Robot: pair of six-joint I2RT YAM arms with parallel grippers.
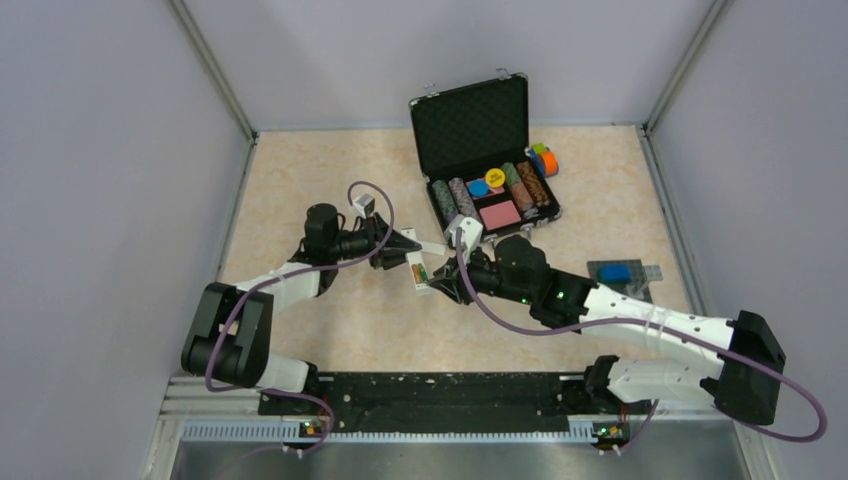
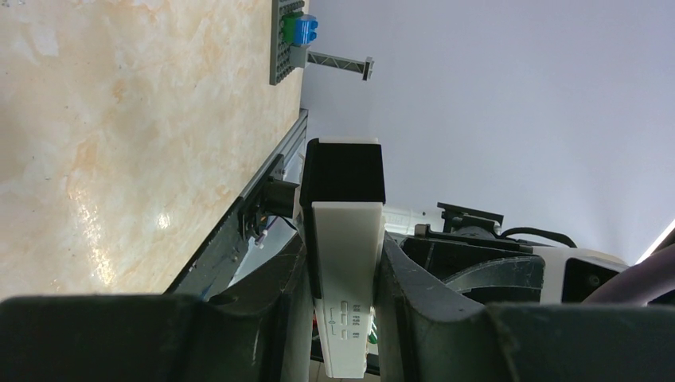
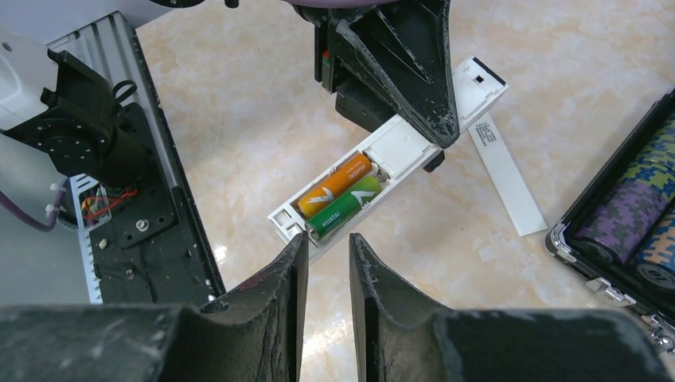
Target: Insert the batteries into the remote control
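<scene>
1. The remote control [image 3: 402,147] is held near the middle of the worktop [image 3: 239,95], with its battery bay uncovered.
2. An orange battery [image 3: 336,185] and a green battery [image 3: 344,208] are seated side by side in the bay.
3. The remote control is clamped at its other end by the left gripper [image 2: 344,278].
4. The right gripper [image 3: 325,247] is positioned just beside the bay end; only a narrow gap is left between its fingers, and nothing is held.
5. A flat white cover strip [image 3: 505,171] is laid on the worktop between the remote control and the chip case [image 3: 629,215] towards the far edge.
</scene>
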